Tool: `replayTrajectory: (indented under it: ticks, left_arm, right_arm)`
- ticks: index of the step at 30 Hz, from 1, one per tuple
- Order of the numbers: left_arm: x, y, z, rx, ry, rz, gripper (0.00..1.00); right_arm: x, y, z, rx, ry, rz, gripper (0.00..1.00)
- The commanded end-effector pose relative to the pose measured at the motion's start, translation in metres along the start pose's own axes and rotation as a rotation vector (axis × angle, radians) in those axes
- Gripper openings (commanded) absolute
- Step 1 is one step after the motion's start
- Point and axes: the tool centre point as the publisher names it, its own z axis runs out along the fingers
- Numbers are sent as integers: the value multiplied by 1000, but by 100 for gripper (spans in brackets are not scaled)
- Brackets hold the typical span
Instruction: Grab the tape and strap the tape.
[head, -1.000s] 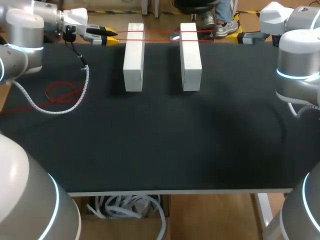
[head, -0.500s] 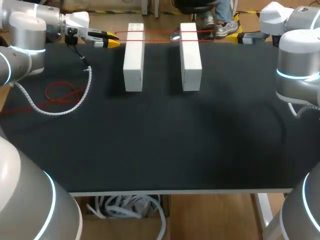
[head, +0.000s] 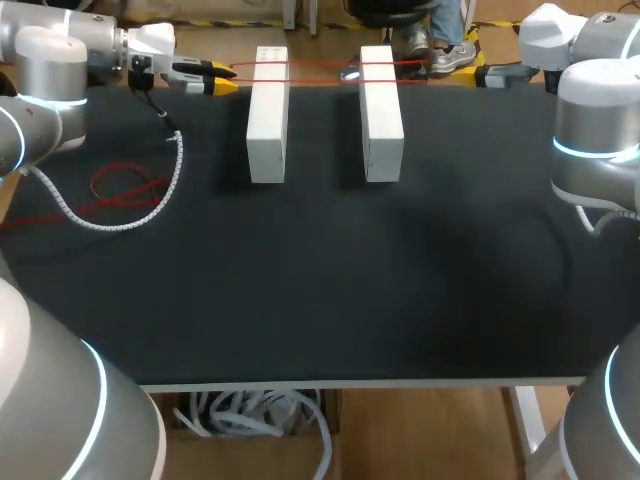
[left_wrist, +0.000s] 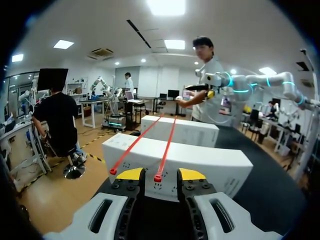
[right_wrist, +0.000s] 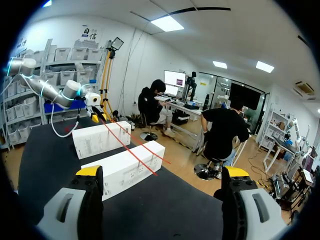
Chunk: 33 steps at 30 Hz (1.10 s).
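A: Tape (head: 320, 66) is lying where?
B: It is stretching in two red strands over both white boxes (head: 267, 115), along the table (head: 320, 280) at its far edge.
A: Grippers?
B: The left gripper (left_wrist: 161, 174) is standing with fingers apart, one strand's end sitting between the tips. The right gripper (right_wrist: 162, 171) is gaping wide beside the other box.

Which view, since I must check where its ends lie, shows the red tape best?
The left wrist view: the red tape crosses both white boxes in two strands, ending at the left gripper. The head view gives only thin lines on the boxes' far ends; the right wrist view, strands seen from afar.
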Motion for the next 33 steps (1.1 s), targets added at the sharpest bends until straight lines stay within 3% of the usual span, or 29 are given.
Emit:
replayTrajectory:
  ticks: [1,3,13,19,23,26,30,33]
  left_arm:
    - [-2,1,1,4,-3,8,31]
    - [-2,1,2,15,-4,4,24]
    - [-1,2,2,16,-1,6,27]
    - [-3,4,0,16,-5,6,19]
    - [-3,4,-1,15,-5,8,31]
    - [-3,4,-1,16,-4,11,24]
    - [-3,4,-1,17,-4,14,25]
    - [-3,3,0,19,-6,11,21]
  right_arm:
    - [0,0,0,-1,1,0,100]
    - [0,0,0,-1,1,0,100]
    - [0,0,0,-1,1,0,100]
    - [0,0,0,-1,1,0,100]
    - [0,0,0,-1,1,0,100]
    - [0,0,0,-1,1,0,100]
    - [0,0,0,-1,1,0,100]
    - [0,0,0,-1,1,0,100]
